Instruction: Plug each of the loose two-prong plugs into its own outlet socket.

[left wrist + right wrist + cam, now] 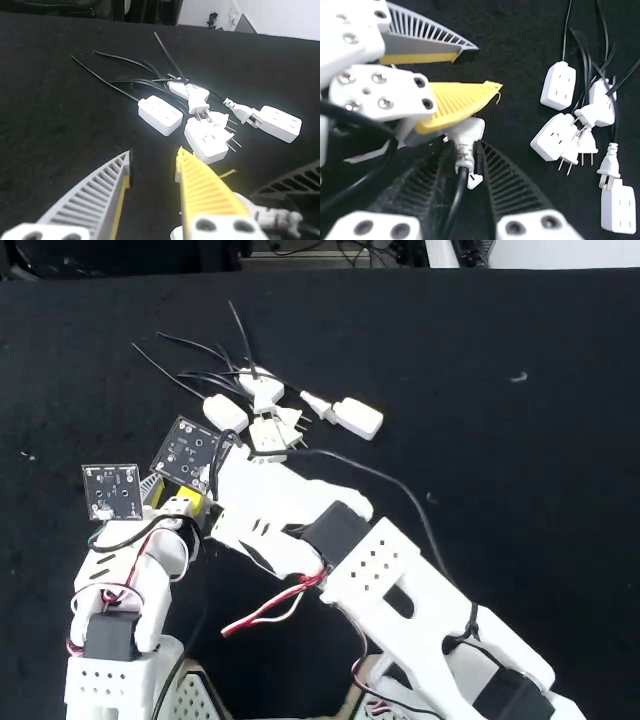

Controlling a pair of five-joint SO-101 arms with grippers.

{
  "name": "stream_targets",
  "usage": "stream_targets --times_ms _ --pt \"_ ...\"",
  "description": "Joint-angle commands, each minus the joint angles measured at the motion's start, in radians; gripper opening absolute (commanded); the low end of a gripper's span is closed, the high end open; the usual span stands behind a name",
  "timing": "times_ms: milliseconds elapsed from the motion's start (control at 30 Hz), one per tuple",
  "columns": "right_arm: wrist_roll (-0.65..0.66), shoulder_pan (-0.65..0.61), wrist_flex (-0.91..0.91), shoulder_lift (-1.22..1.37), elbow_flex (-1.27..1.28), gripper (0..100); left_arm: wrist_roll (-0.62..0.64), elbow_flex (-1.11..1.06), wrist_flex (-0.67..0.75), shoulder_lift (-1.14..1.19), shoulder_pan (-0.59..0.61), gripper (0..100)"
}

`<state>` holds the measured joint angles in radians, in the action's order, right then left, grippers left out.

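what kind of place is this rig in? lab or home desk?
Probably a robotics lab bench, though not certain. The table is draped in black cloth, two white printed arms sit on it beside a pile of plugs and sockets, and loose cables crowd the back edge.

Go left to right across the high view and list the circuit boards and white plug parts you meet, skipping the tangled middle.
square circuit board → second circuit board → lone outlet block → two-prong plug → rightmost outlet block
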<state>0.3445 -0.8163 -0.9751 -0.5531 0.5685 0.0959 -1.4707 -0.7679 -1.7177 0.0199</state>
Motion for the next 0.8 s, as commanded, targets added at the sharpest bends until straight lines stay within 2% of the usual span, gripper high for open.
stream_targets --times_ms 0,367,533,667,767 --pt "-0.002 -0.011 -0.003 -0.041 -0.085 1.1 -0.003 0.007 -0.009 0.003 0.002 16" --pt "-0.002 -0.003 -0.005 -0.041 -0.081 1.1 -0.003 0.008 -0.025 0.002 0.007 16" --pt "0.002 0.058 -0.063 -0.041 -0.082 1.1 -0.003 0.068 -0.077 0.002 0.076 16" --pt "0.117 0.1 -0.153 -0.041 -0.082 1.1 -0.009 0.151 -0.193 0.003 0.166 16" --pt "0.247 0.109 -0.218 -0.041 -0.082 1.1 -0.123 0.127 -0.261 0.009 0.197 16"
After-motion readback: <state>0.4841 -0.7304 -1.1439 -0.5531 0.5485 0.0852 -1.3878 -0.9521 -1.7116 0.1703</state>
